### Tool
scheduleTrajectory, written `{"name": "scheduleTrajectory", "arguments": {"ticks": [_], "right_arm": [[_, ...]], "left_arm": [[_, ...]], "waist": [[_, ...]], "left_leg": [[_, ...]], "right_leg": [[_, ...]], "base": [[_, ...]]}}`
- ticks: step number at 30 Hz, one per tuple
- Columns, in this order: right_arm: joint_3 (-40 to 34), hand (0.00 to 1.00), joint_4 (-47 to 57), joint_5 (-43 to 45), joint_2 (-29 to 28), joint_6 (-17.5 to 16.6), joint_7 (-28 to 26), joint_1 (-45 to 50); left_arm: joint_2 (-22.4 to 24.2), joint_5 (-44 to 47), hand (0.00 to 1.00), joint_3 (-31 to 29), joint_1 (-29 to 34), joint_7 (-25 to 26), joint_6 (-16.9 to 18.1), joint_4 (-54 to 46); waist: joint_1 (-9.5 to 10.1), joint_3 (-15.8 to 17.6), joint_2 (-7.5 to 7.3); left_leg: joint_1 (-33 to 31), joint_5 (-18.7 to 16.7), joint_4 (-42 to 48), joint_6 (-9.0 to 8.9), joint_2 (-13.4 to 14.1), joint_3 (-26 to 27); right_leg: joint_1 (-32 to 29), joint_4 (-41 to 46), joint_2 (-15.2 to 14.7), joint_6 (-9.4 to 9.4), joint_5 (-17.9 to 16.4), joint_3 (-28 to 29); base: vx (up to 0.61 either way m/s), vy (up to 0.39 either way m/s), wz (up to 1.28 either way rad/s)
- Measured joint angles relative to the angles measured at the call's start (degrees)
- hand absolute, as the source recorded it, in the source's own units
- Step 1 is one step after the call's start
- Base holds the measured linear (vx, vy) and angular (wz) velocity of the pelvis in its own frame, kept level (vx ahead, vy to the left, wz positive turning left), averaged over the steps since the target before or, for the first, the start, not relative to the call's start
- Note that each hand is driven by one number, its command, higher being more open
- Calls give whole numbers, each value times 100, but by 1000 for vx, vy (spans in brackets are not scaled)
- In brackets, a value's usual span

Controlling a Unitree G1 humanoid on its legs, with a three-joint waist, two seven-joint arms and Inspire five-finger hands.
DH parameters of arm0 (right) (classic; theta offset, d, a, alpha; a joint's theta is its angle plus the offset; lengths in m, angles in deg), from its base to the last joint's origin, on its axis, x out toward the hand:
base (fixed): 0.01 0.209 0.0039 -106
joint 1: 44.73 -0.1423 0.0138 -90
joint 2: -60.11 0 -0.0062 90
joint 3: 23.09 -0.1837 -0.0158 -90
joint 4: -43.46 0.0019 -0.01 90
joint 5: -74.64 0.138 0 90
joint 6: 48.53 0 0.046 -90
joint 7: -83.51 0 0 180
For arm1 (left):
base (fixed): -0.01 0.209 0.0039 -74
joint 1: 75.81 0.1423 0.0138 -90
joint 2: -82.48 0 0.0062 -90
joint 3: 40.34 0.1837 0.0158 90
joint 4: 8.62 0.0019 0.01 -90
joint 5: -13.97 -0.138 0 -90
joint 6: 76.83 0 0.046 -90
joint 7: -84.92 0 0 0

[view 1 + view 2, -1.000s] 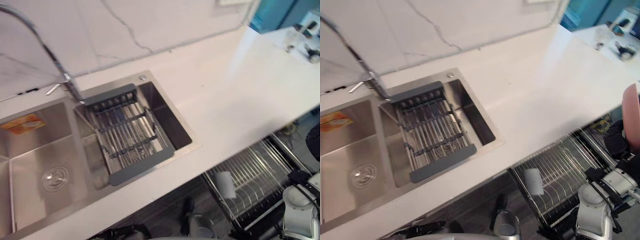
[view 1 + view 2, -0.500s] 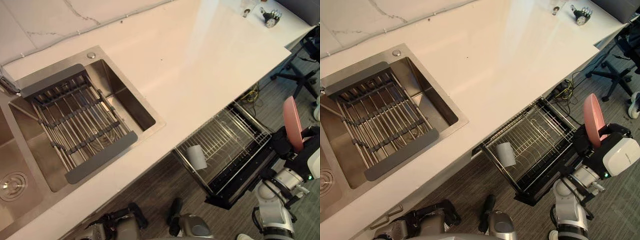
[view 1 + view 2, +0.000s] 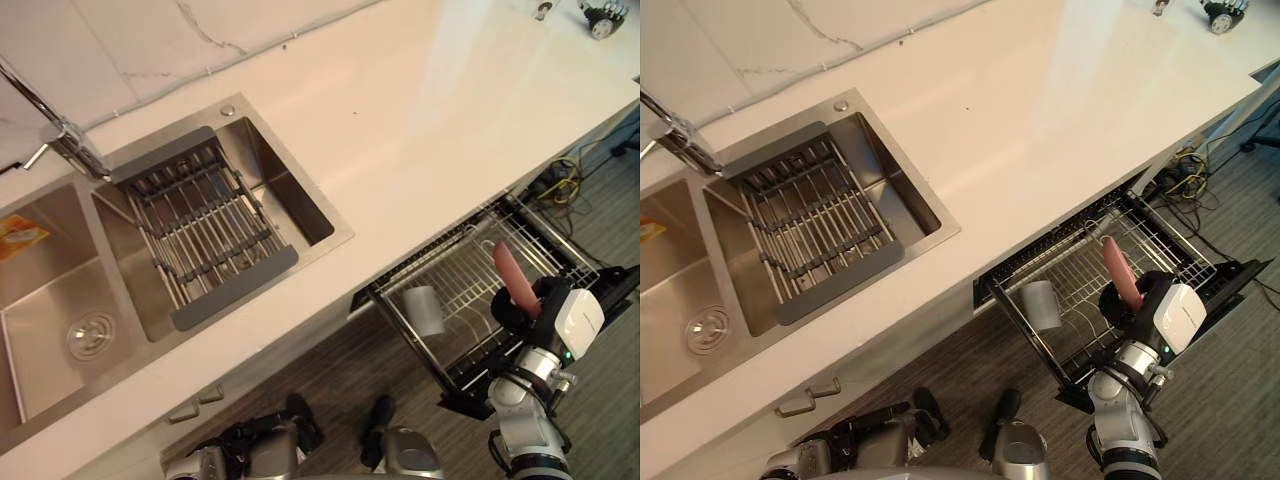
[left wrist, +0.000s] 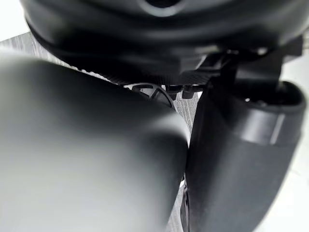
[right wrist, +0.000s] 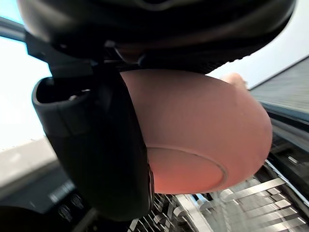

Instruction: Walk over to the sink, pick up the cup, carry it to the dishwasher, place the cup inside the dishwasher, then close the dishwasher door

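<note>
White countertop (image 3: 450,130) under a veined marble wall (image 3: 130,40) — grey plank floor (image 3: 335,365)

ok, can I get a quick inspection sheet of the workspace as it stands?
surface: white counter, small objects at its far corner.
job's things: pink dish in the right hand, above the pulled-out dishwasher rack; grey cup sits in that rack; dishwasher door open.
clutter: drying rack across the sink; orange sticker in the left basin.
hands: right hand curled round the dish; left hand idle.
cables: cable bundle on the floor by the dishwasher.
surroundings: marble wall, grey floor.
</note>
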Motion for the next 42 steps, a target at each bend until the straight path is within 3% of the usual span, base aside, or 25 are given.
{"name": "scheduleTrajectory", "arguments": {"ticks": [5, 10, 11, 18, 24, 27, 30, 33, 35, 37, 42], "right_arm": [[220, 0, -665, -1, 500, 482, 85, -653], [220, 0, -1436, 2, 924, 696, 86, -1072], [221, 100, -1536, 5, 971, 749, 59, -1120], [221, 100, -1933, 221, 1154, 1204, -203, -1627], [169, 100, -2014, 448, 1227, 1227, -323, -1757], [157, 100, -1872, 808, 1204, 1070, -523, -1750], [-203, 100, -1477, 1890, 951, 667, -799, -1694], [-556, 100, -825, 2427, 773, 387, -1182, -1346], [-655, 100, -328, 2551, 729, 293, -1383, -1098], [-847, 100, 259, 2930, 721, 109, -1686, -877], [-1746, 100, 1125, 3773, 717, -293, -2254, -783]], "left_arm": [[48, -110, 100, 44, -123, -260, -263, 2], [100, -109, 100, -17, -156, -546, -437, 2], [111, -109, 100, -23, -156, -586, -443, 2], [148, -94, 100, -70, -199, -799, -525, 0], [157, -106, 100, -85, -226, -880, -553, 0], [159, -117, 100, -146, -230, -914, -602, 0], [155, -263, 100, -197, -268, -944, -727, 0], [147, -459, 100, -236, -335, -1090, -842, 15], [140, -543, 100, -235, -340, -1157, -894, 17], [111, -681, 100, -237, -344, -1213, -967, 17], [-72, -856, 100, -236, -395, -1265, -1211, 32]], "waist": [[-13, 113, 287], [-7, 187, 523], [2, 198, 555], [26, 278, 713], [20, 328, 736], [9, 340, 725], [-68, 351, 707], [-94, 366, 685], [-127, 369, 681], [-212, 374, 671], [-334, 386, 441]], "left_leg": [[18, 253, -323, 12, -140, -18], [-22, 373, -384, -105, -209, -211], [-23, 385, -378, -123, -218, -248], [-122, 534, -309, -354, -259, -509], [-127, 598, -248, -444, -276, -613], [-137, 599, -137, -443, -251, -616], [-133, 599, -40, -443, -225, -586], [-117, 591, 27, -429, -189, -485], [-80, 536, 34, -342, -160, -455], [-5, 399, 33, -143, -89, -413], [238, 196, 30, -131, -10, -129]], "right_leg": [[-191, 234, -120, -21, -63, -2], [-268, 522, -244, -45, -216, -138], [-291, 600, -279, -57, -273, -147], [-517, 1058, -444, -109, -519, -131], [-557, 1346, -531, -126, -725, -160], [-556, 1430, -548, -126, -805, -152], [-538, 1494, -561, -127, -870, -142], [-514, 1541, -568, -121, -930, -130], [-508, 1608, -563, -118, -993, -120], [-488, 1754, -542, -113, -1110, -117], [-469, 2013, -531, -160, -1282, 78]], "base": [[-96, 60, 3], [-53, 29, 17], [-29, 11, 12], [-15, -12, 2], [-21, -40, 6], [-13, -41, -1], [-9, -41, -1], [-3, -46, -2], [6, -37, -3], [18, -40, -2], [22, -25, -18]]}}
